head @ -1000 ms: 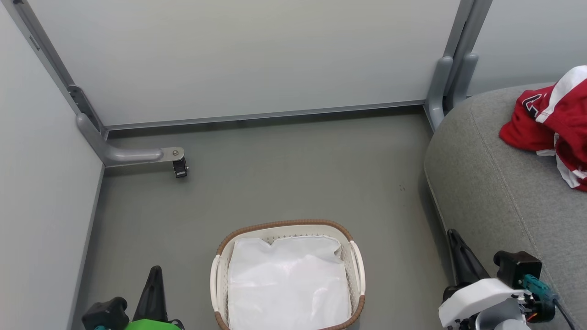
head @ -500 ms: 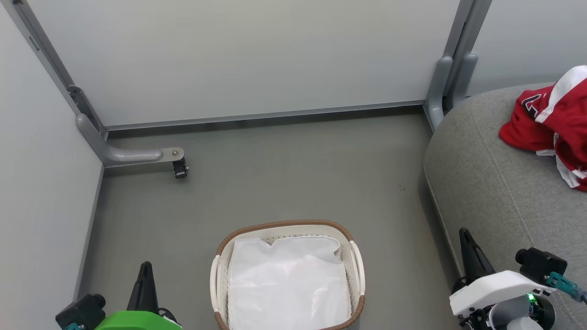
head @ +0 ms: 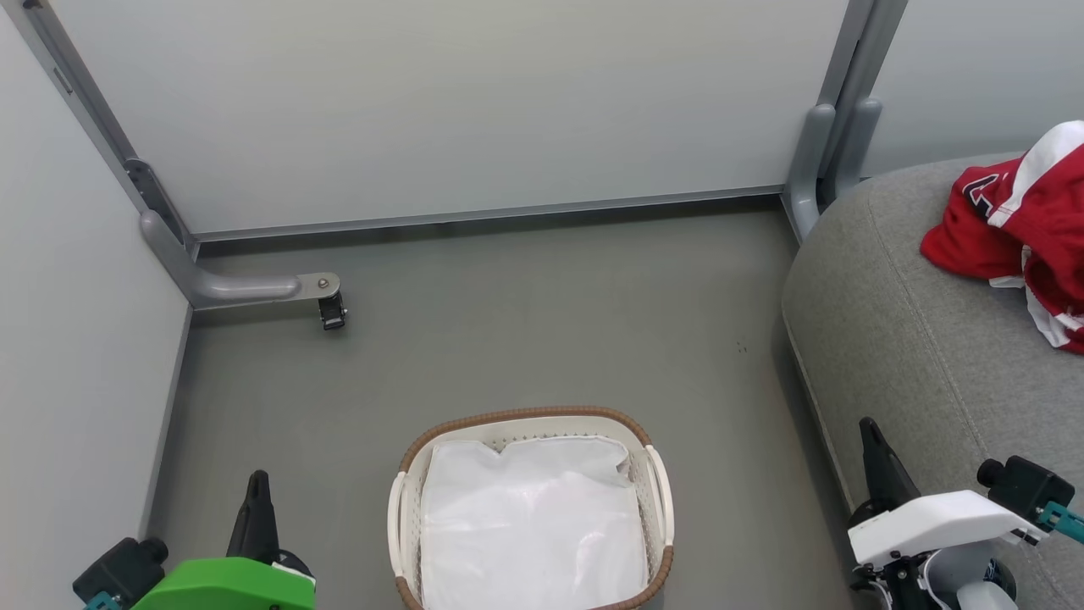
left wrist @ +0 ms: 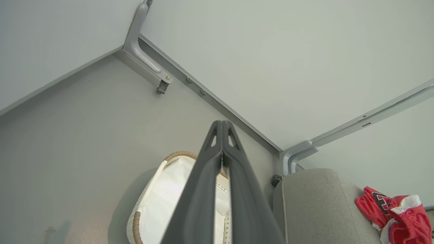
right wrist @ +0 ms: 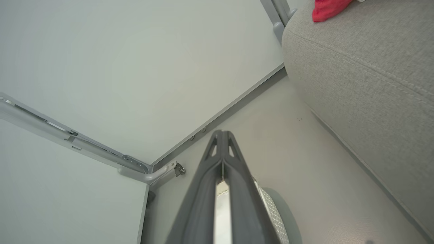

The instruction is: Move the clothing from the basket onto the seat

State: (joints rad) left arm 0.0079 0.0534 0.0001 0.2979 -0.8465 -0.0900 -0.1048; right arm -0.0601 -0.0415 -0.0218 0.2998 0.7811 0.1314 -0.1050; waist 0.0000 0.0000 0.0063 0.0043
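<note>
Head camera: I look forward and steeply down on the floor (head: 525, 339), with the basket (head: 525, 413) near at bottom centre and the seat (head: 915, 356) at right.

Left wrist camera: low and tilted, it faces along the left gripper (left wrist: 222, 126) over the basket toward the partition corner.

Right wrist camera: low beside the seat, it faces along the right gripper (right wrist: 222, 133) toward the same corner.

All three views share the castor bracket (head: 246, 288), the basket, the seat edge and the red clothing (head: 982, 241).

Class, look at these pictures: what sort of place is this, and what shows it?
Probably a partitioned test bay staged as a laundry corner: pale panels on grey metal feet enclose it, with a laundry basket and upholstered seat inside.
</note>
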